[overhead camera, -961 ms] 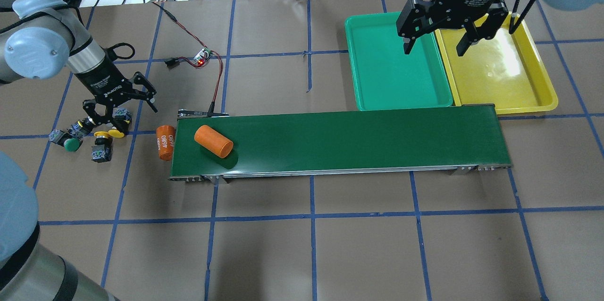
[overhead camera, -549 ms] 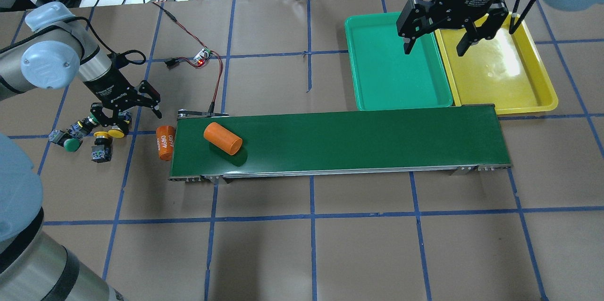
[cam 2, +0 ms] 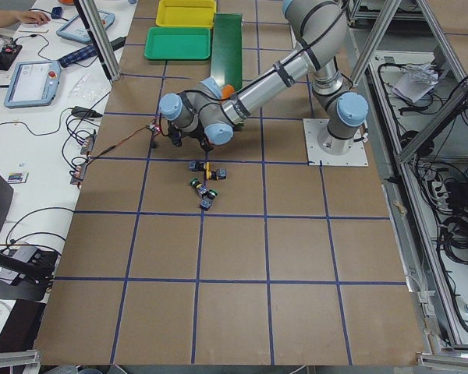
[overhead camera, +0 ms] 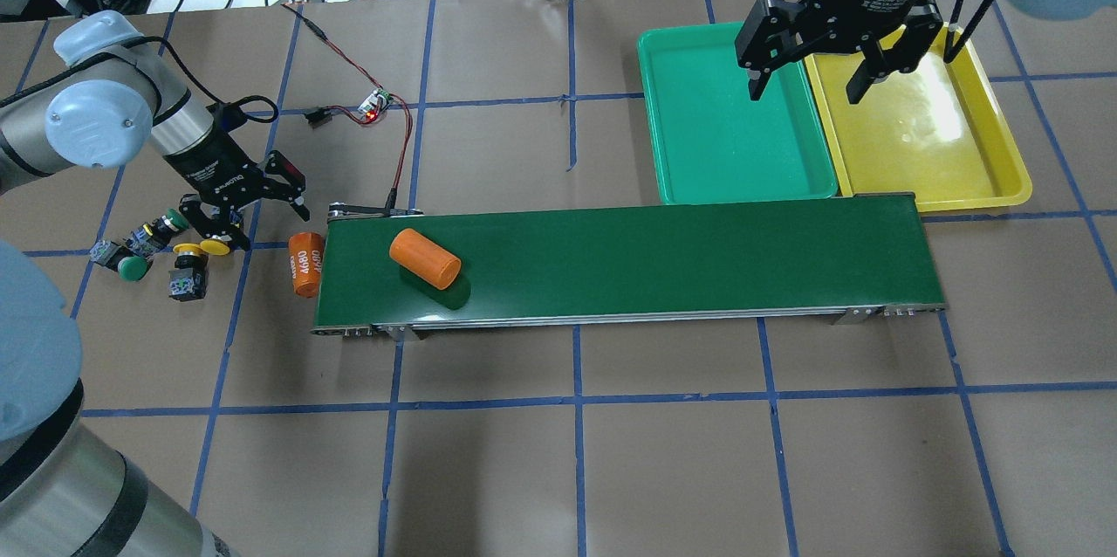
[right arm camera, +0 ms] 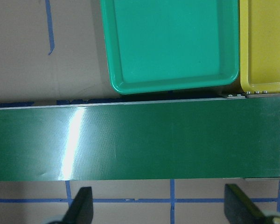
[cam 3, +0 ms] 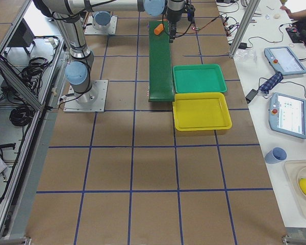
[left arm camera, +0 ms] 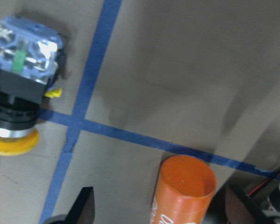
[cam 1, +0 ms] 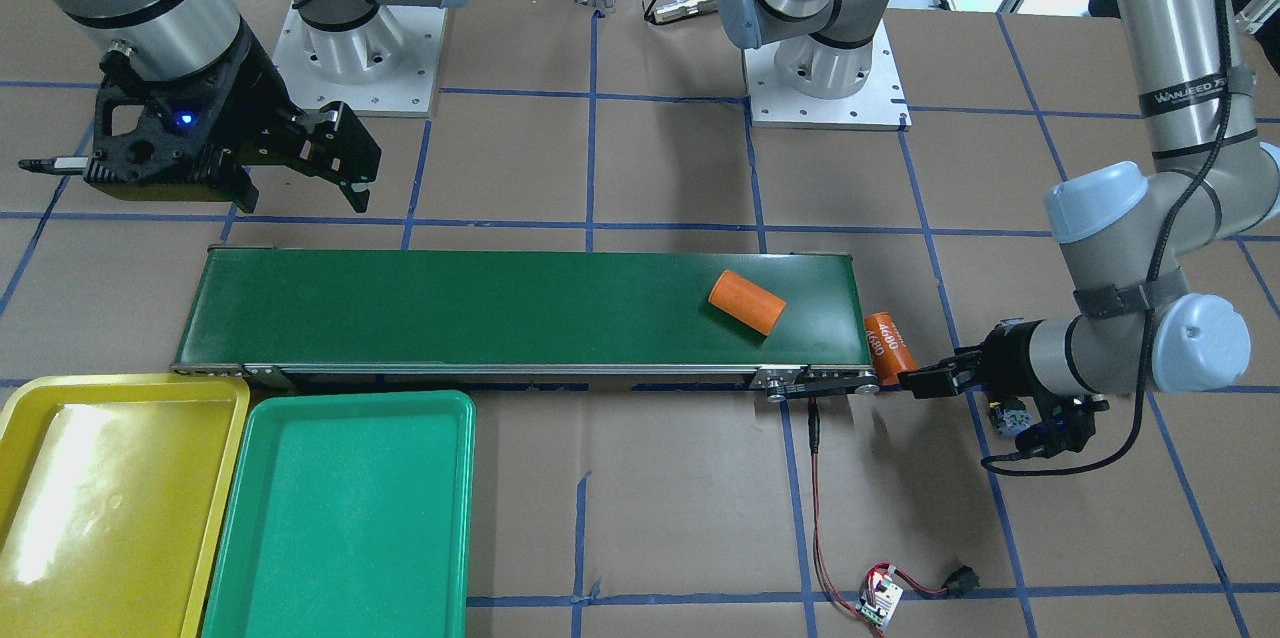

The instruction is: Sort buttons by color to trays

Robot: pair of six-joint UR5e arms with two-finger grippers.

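4 buttons (overhead camera: 187,271) clustered at far left of surface (overhead camera: 611,452); left gripper (overhead camera: 253,230) just right of them, jaws wide open, empty. At right, right gripper (overhead camera: 805,90) high over green tray (overhead camera: 724,138) & green board, jaws wide open, empty.
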